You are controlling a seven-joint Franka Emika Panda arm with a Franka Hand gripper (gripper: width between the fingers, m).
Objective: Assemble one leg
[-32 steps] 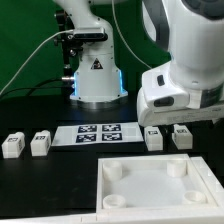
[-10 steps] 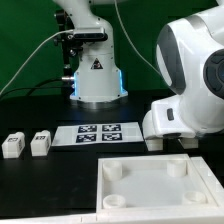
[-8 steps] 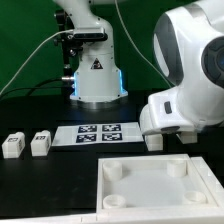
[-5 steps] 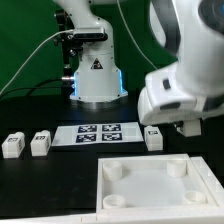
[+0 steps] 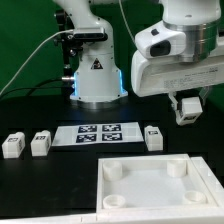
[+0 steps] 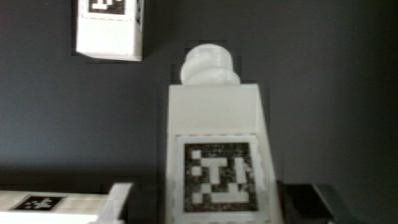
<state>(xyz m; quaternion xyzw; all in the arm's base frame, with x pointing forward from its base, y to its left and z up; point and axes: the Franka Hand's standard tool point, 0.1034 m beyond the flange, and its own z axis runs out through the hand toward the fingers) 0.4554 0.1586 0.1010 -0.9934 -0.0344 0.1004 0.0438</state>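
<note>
Black table (image 5: 45, 178) | 3 loose legs (image 5: 12, 146) (image 5: 40, 144) (image 5: 153, 138) | end effector (image 5: 187, 102) grips 1 leg (image 6: 217, 125)

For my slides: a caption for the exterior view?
Gripper holds one leg above the table; three more flank the marker board.

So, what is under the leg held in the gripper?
Bare black table, with another leg lying aside. The held leg itself covers the spot right beneath it in the wrist view.
</note>
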